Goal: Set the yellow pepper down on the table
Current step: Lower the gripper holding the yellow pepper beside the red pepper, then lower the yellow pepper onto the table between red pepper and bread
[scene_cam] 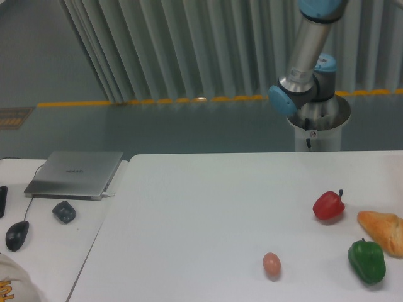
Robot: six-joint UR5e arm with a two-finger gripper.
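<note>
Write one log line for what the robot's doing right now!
arm: raised behind table | gripper: out of view | yellow pepper: not visible | on table: red pepper, green pepper, egg, bread

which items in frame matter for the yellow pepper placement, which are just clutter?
Job: table. No yellow pepper in view; gripper out of frame, only arm visible.

Clutter: red pepper, green pepper, egg, bread, laptop, mouse.

The table (208, 207) has a smooth, matt white top. The red pepper (329, 206) and green pepper (367, 260) look glossy and plastic-like, while the bread (383, 231) looks crusty and rough. The laptop (75, 173) has a brushed silver metal lid, and the arm (306, 53) shows a satin metal tube with blue plastic caps.
</note>
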